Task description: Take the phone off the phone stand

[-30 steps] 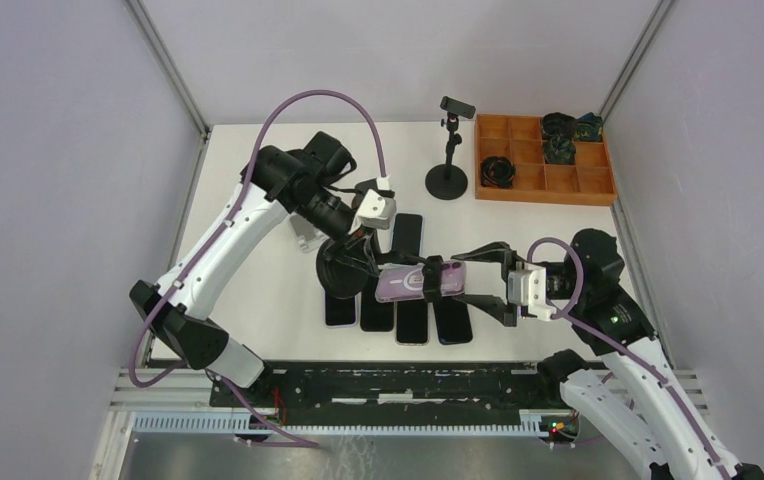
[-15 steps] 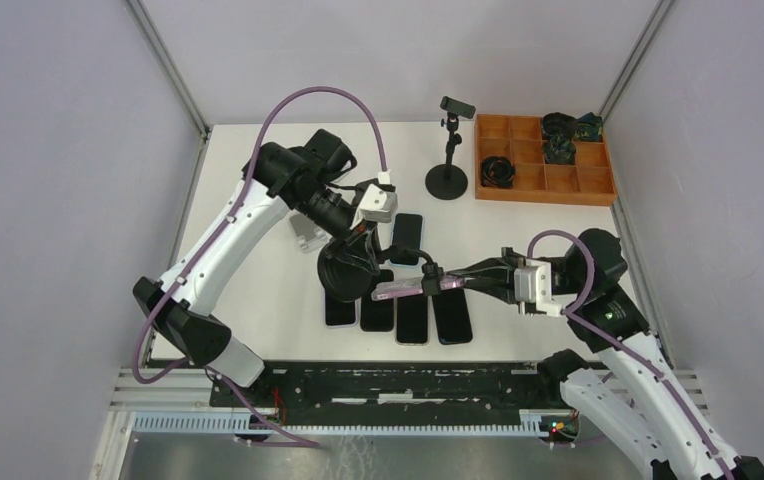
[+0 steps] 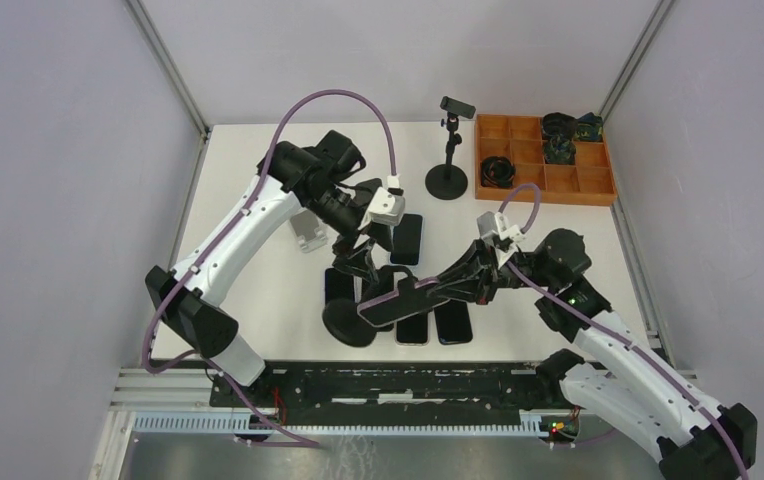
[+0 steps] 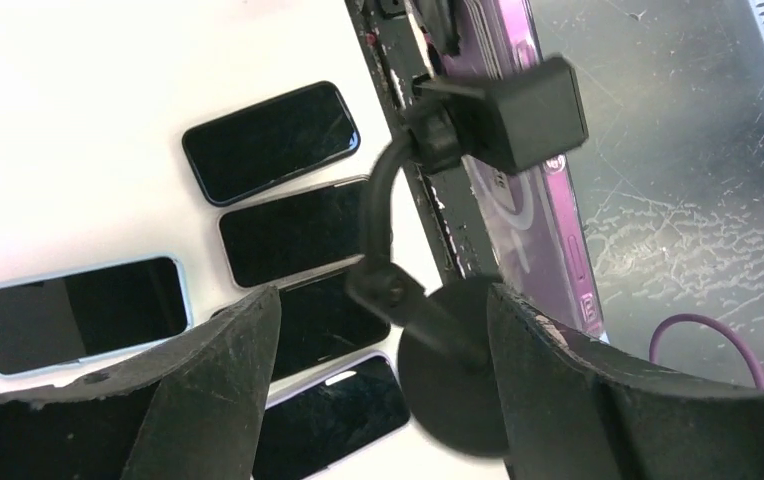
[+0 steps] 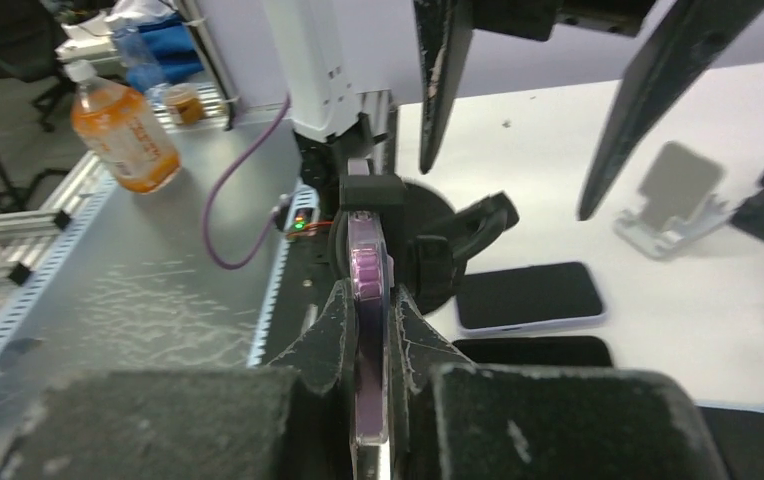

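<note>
Top external view: near the front middle of the white table (image 3: 268, 310), the right tool (image 3: 426, 290) is pinched shut on a purple phone (image 3: 383, 302). It holds the phone well above a row of dark phones (image 3: 453, 322) lying flat. Right wrist view shows its 2 fingers (image 5: 333, 330) squeezing the phone's front and back, with the clamp of the black phone stand (image 5: 418, 240) on the phone's far end. The stand's round base sits to the left of the phone. The left tool (image 3: 361, 268) hangs just behind, jaws wide apart and holding nothing. In the left wrist view its fingers (image 4: 208, 390) flank the stand's stem and base. Toward the table's far edge stand a second phone stand (image 3: 447, 160) and a wooden tray (image 3: 558, 180).
</note>
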Motion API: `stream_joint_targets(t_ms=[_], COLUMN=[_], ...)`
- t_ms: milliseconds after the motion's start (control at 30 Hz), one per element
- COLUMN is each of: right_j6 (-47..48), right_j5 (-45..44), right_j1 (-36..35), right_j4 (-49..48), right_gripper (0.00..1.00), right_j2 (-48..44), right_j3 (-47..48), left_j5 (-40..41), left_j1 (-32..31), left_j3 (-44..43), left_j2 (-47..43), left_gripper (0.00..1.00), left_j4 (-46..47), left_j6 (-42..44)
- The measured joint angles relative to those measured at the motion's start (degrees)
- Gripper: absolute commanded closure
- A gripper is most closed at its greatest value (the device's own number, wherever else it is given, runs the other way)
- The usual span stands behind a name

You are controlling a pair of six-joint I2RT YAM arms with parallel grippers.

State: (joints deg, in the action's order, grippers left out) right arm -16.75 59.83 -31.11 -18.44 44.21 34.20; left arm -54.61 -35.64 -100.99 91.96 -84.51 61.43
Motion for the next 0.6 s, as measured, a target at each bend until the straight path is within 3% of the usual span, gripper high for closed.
stream_joint_targets(t_ms=[333, 600], right_j6=[-9.1, -12.4], right_j5=[0.0, -0.2], right_j1=[-2.3, -3.1], right_j4=[-1.0, -4.1], right_gripper=[1.00, 1.00], right_j2=[4.0, 7.8], right_j3=[2.1, 7.3], left_j5=[-4.3, -6.1], left_j1=[-0.2, -1.3], left_j3=[1.4, 9.2], left_j2=[-0.5, -2.0], left_gripper=[0.20, 0.29], left_j4=[0.3, 0.9], left_j6=[3.8, 5.2])
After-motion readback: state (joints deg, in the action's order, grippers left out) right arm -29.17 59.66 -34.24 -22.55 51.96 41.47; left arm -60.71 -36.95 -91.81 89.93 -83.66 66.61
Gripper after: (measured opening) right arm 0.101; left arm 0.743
